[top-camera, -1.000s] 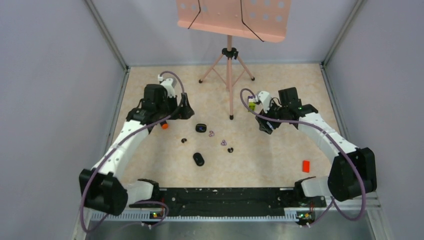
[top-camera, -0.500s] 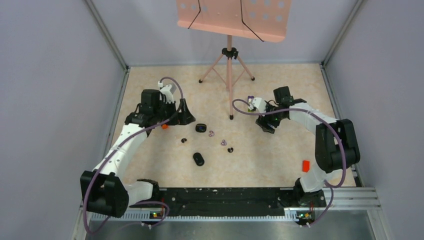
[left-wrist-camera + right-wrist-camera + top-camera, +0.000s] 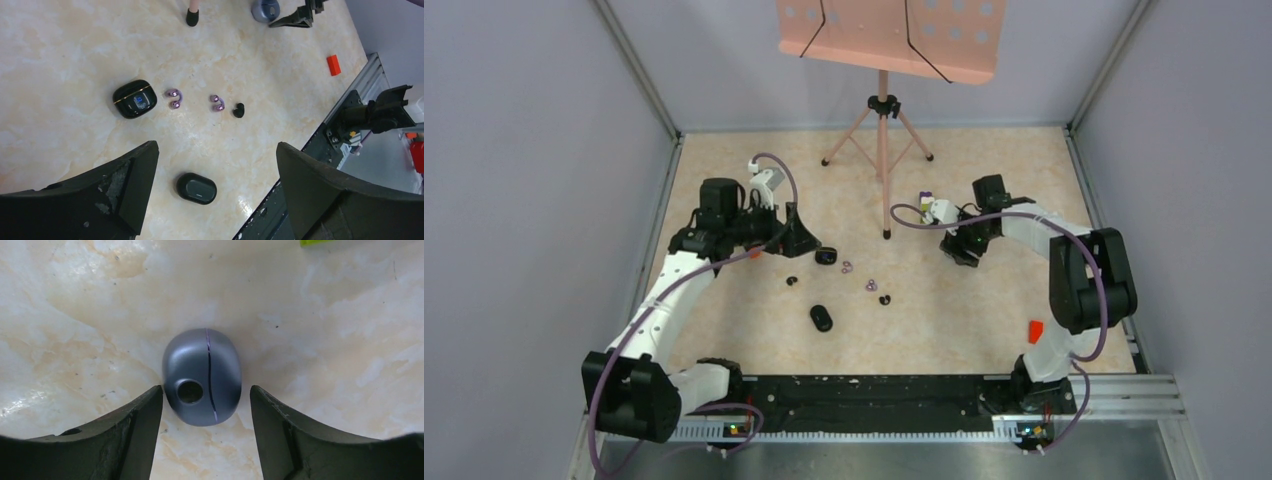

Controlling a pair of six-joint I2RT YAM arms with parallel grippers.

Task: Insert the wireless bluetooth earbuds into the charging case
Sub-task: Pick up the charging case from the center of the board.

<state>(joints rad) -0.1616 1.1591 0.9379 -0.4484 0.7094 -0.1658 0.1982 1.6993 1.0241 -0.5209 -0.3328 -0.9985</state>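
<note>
Marble-look table (image 3: 984, 310), pink music stand (image 3: 884, 35) at the far edge.

Left gripper (image 3: 217, 155) hangs above the middle cluster. Its jaws are spread wide with nothing between them.

Right gripper (image 3: 206, 390) is low over the table on the right side, jaws apart and astride a grey-blue case (image 3: 202, 360). It is not clamped. One finger (image 3: 135, 430) sits just beside the case's flank, and the other finger (image 3: 295, 435) shows a clear gap. The case lies shut, seam running lengthwise, small round hole facing up.

Gold-rimmed black case (image 3: 135, 98) is in the middle and looks shut. Plain black case (image 3: 196, 188) is shut and lies nearer the arm bases. Red block (image 3: 333, 65) is well apart on the right.

First purple earbud (image 3: 173, 98) lies just beside the gold-rimmed case. Second purple earbud (image 3: 217, 103) is near it, with a black earbud (image 3: 238, 110) just beside that one. Another black earbud (image 3: 792, 281) shows in the top view. All are loose on the table, none in any case.

Step in hand, judged: the right arm is taking the grey-blue case.
- Shift sideways first so both fingers meet the shell together. An off-centre squeeze would likely spin the smooth rounded shell or squirt it out.
- Grip across the broad middle, not the tapered end.
- Close slowly, and keep the fingers off the seam so the lid can open.
- Left arm should stay high and off the tiny earbuds until a case is ready.
</note>
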